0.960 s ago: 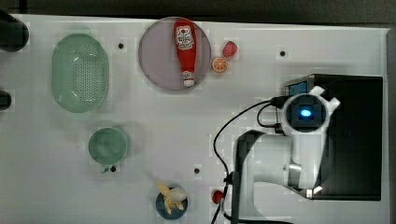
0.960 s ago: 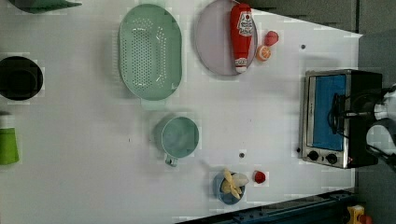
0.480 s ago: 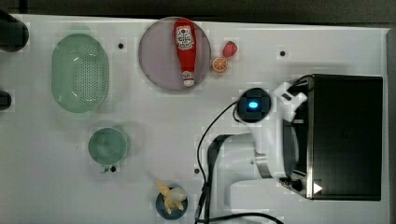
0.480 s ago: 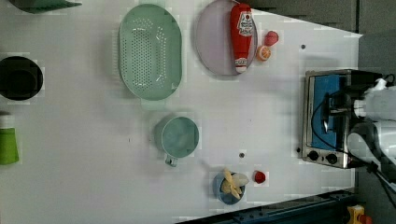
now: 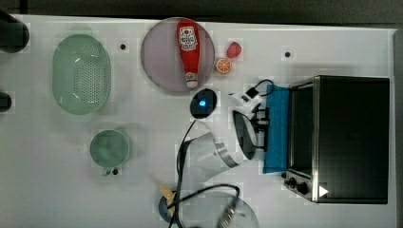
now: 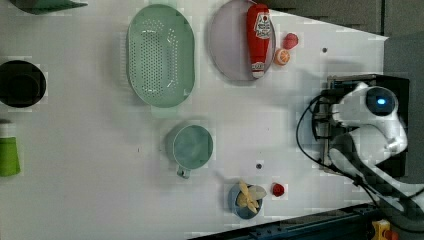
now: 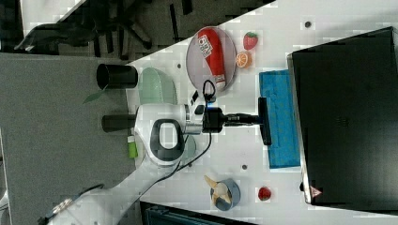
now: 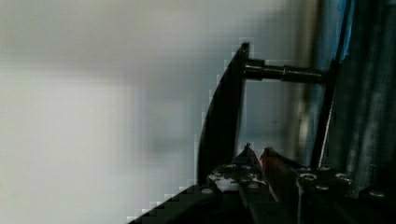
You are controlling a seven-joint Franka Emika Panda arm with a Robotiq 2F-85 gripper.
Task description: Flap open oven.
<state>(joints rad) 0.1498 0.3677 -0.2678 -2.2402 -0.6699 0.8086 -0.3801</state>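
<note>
The oven (image 5: 351, 137) is a black box at the top view's right, with small knobs (image 5: 297, 183) and a white triangle mark (image 5: 323, 191) at one front corner. Its blue glass door (image 5: 278, 128) is flapped partway down, toward the top view's left. My gripper (image 5: 261, 124) reaches down from that side and is shut on the door's dark handle (image 7: 265, 120). The right view shows the oven (image 7: 347, 117), the door (image 7: 280, 140) and my gripper (image 7: 257, 119) at the handle's middle. In the wrist view the handle (image 8: 224, 116) stands just beyond my gripper (image 8: 256, 151).
A ketchup bottle (image 5: 188, 52) lies on a grey plate (image 5: 159, 61), with a strawberry (image 5: 233, 49) and an orange half (image 5: 223, 65) beside it. A green colander (image 5: 81, 73) and green cup (image 5: 109, 148) sit at the top view's left. My arm's cable (image 5: 183, 156) trails near a small bowl (image 6: 245, 200).
My arm has drawn back from above the oven toward the top view's left, taking the handle with it. The blue door has swung down from upright to partway open.
</note>
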